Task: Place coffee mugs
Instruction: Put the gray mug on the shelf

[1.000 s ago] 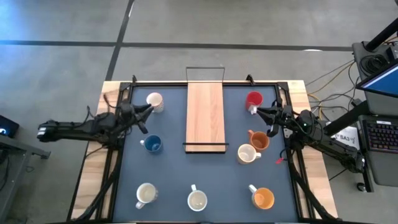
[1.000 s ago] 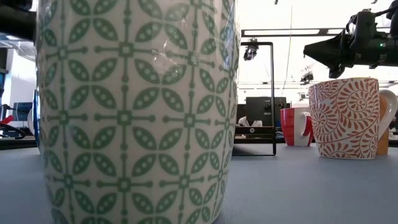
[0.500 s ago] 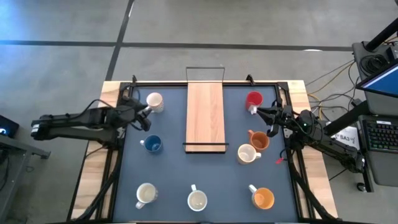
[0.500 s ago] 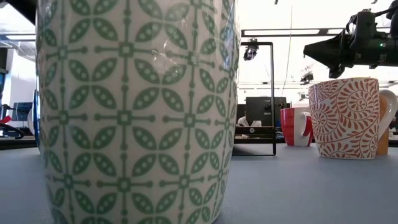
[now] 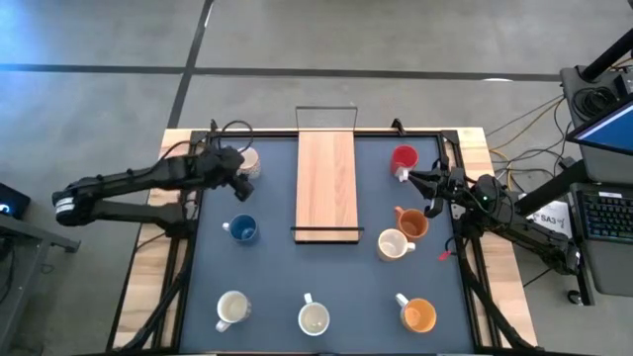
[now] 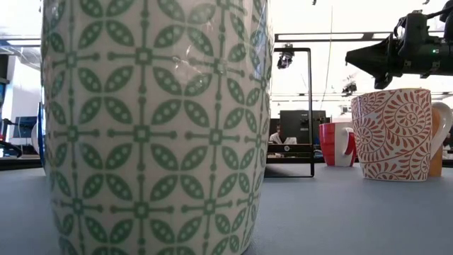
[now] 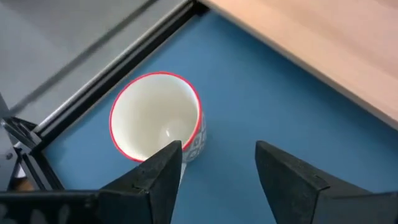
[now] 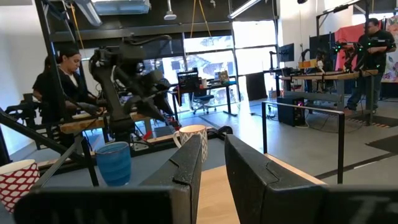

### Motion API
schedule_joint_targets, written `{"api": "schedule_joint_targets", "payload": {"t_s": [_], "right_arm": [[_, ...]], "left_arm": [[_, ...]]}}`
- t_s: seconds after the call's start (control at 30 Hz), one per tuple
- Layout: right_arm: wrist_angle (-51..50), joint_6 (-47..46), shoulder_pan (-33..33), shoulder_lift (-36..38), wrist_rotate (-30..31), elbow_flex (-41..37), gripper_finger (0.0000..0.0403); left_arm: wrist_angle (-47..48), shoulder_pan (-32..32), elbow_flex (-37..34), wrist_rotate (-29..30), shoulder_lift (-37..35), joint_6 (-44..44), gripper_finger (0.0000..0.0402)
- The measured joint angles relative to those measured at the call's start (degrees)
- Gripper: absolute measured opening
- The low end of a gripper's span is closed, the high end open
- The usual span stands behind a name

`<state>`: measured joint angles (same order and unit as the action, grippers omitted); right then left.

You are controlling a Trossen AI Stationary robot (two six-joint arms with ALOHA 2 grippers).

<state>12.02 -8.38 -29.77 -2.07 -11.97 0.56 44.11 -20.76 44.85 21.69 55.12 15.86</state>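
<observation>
- White mug with red rim (image 7: 157, 117): upright, far-left part of the bench, partly hidden from above.
- Blue mug (image 5: 242, 229): upright, nearer than that one, handle to the left.
- Red mug (image 5: 404, 158): far right.
- Orange mug (image 5: 412, 223) touching a white mug (image 5: 393, 244), right of centre.
- Near row: cream mug (image 5: 232, 310), green-patterned white mug (image 5: 314, 318), second orange mug (image 5: 419, 315), all upright.

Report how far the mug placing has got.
Done: nothing; the wooden tray is bare. In hand: the left tool, open, hovers over the red-rimmed white mug. The right tool waits beside the red mug. Left: all eight mugs sit on the mat.
</observation>
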Motion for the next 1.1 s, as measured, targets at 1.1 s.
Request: {"api": "schedule_joint_targets", "payload": {"t_s": [1.1], "right_arm": [[0.00, 0.00, 0.00, 0.00, 0.00, 0.02, 0.0061]], "left_arm": [[-2.64, -11.71, 6.87, -5.83, 27.55, -10.41, 0.0038]]}}
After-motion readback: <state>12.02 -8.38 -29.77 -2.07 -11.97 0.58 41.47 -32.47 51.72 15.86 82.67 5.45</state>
